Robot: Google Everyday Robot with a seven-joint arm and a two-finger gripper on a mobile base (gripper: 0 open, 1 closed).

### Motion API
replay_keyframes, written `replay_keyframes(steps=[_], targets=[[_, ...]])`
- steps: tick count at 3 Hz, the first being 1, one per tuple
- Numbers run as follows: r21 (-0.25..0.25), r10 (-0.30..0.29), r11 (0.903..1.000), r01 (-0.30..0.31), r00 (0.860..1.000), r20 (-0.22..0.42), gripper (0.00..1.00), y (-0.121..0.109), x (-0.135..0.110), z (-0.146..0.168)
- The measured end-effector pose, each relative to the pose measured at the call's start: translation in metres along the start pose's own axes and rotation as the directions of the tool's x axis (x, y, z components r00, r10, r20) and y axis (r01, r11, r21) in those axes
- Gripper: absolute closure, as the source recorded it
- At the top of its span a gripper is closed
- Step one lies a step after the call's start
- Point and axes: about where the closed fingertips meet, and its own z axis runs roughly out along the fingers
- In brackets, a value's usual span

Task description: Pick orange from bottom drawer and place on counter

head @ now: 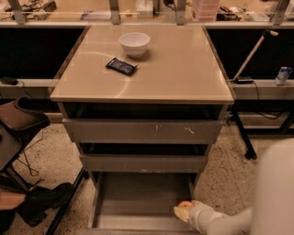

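The bottom drawer is pulled open under the two scuffed drawer fronts. At its front right corner a small patch of the orange shows, right against the tip of my gripper. The gripper lifts the orange up out of the drawer at the lower right, on my white arm. Most of the orange is hidden by the gripper. The beige counter tops the cabinet and carries a white bowl and a dark packet.
A brown chair and a black shoe are at the left on the speckled floor. A white pole leans at the right above a black stand leg. The cluttered workbench runs along the back.
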Motion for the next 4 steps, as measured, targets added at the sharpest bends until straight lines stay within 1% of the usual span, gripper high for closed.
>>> replay_keyframes(steps=[1,2,3,4], targets=[[0.024,0.082,0.9962,-0.084,0.994,0.073,1.00,-0.011,-0.032,-0.068],[0.053,0.214,0.9733,-0.224,0.965,0.150,1.00,-0.023,-0.074,-0.129],[0.073,0.207,0.9712,-0.227,0.954,0.215,1.00,-0.029,-0.109,-0.159],[0.072,0.201,0.9727,-0.221,0.956,0.214,1.00,-0.028,-0.109,-0.158]])
